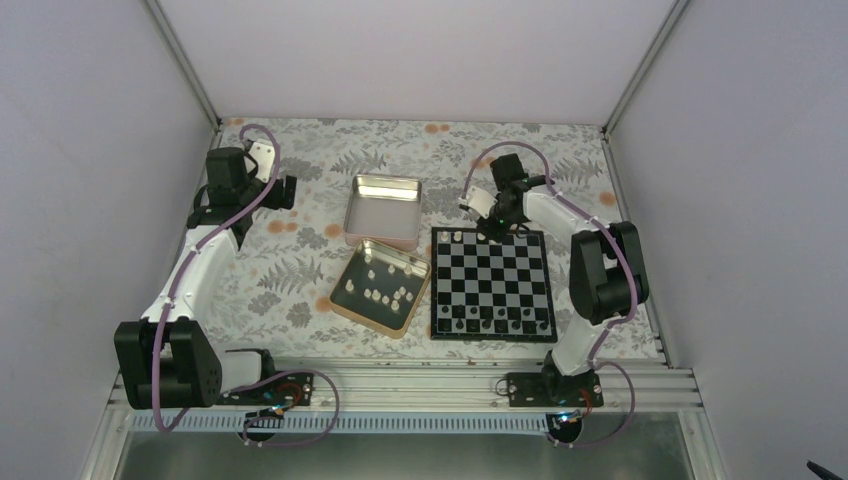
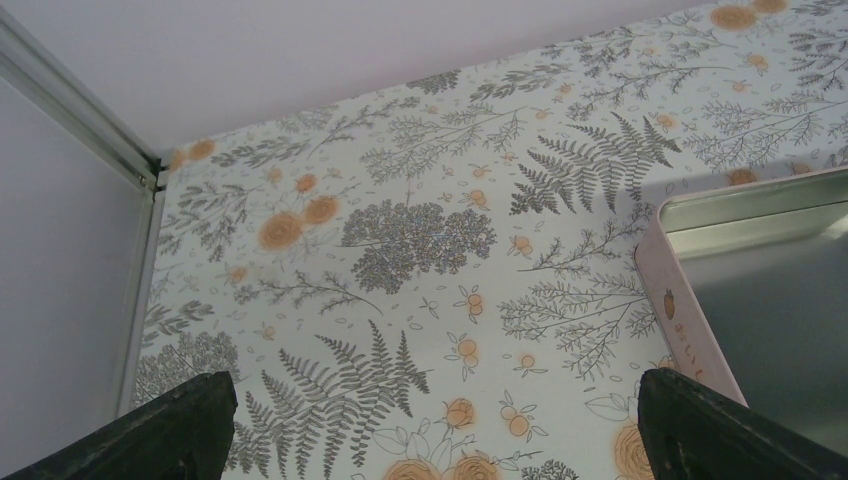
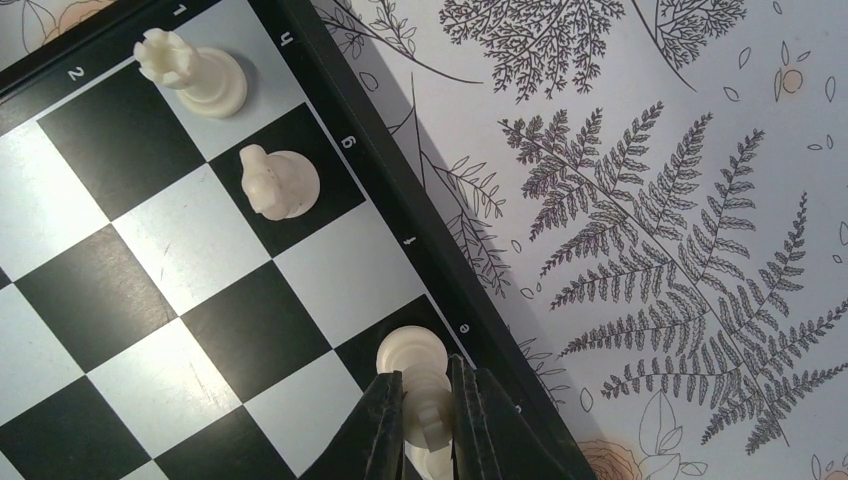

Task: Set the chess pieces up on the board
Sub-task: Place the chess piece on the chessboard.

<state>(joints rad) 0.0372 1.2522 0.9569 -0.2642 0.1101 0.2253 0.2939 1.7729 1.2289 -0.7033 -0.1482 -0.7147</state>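
Cream piece (image 3: pixel 412 352): at dark edge square of board (image 3: pixel 395 215), one empty square past knight (image 3: pixel 278 180). Pinched in nearly closed right gripper (image 3: pixel 427 395). Advised: lower straight, centre base, release once upright. Left gripper (image 2: pixel 435 380): spread wide, empty.

Tally by kind

One board (image 1: pixel 495 280); two tins, the near tin (image 1: pixel 348 274) and the far tin (image 1: pixel 385 208); two arms, the left arm (image 1: pixel 200 265) and the right arm (image 1: pixel 598 270); three cream chess pieces (image 3: pixel 280 182) at the board's far edge row, roughly twelve more in the near tin; two rows of dark pieces (image 1: pixel 487 325) at the near edge, too small to count.
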